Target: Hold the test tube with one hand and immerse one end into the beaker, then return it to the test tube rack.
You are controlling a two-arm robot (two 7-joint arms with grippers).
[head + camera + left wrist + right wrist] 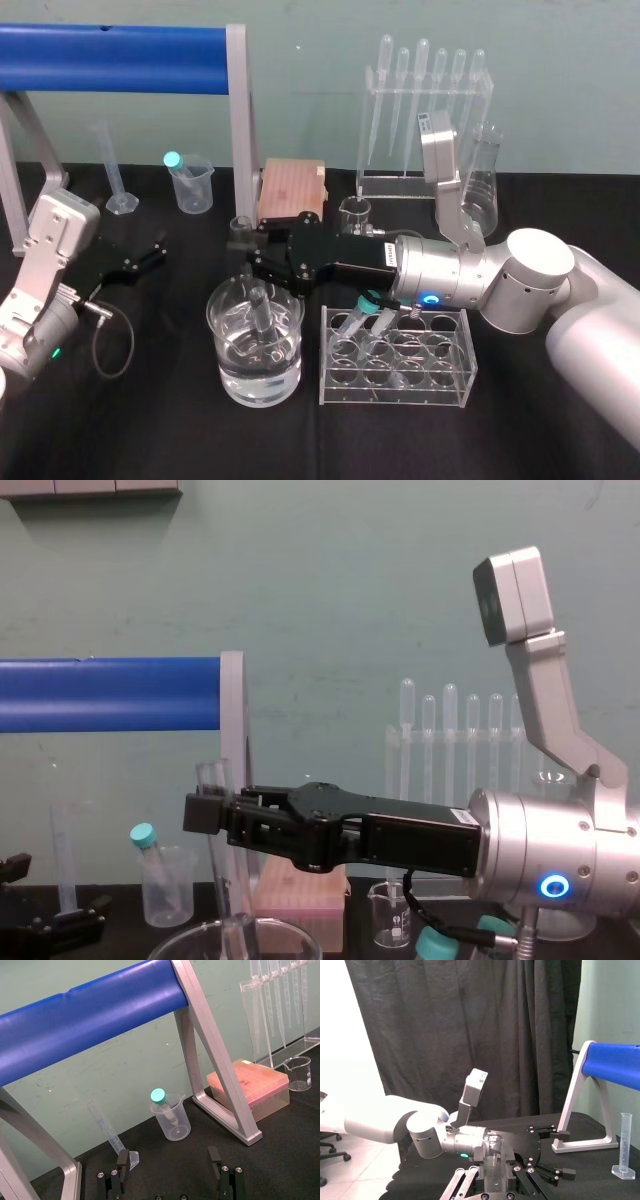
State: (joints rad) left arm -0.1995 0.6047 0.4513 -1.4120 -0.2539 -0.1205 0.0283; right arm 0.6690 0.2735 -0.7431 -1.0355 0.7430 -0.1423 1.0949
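Liquid stands clear in the lower part of the beaker (214, 318), which sits on the black surface (150, 430). The test tube (262, 318) stands nearly upright inside the beaker, with its lower end under the liquid and its open mouth well above the beaker's rim. The right tool (250, 258) reaches in from the beaker's right, above the rim. It is closed on the upper part of the tube, just below the mouth. In the chest view its black fingers (205, 812) clamp the glass while the tube runs down into the beaker's round rim below.

The left tool (148, 255) is off to the beaker's left and slightly behind it, apart from it and low over the surface. Its fingers (122, 1162) are spread wide with nothing between them.

Just beside the beaker on its right stands the clear test tube rack (395, 392), with teal-capped tubes (372, 300) leaning in its back row nearest the beaker. Behind the beaker is a pink box (290, 190). Behind and to the beaker's left is a cloudy plastic beaker (195, 190) holding another teal-capped tube.
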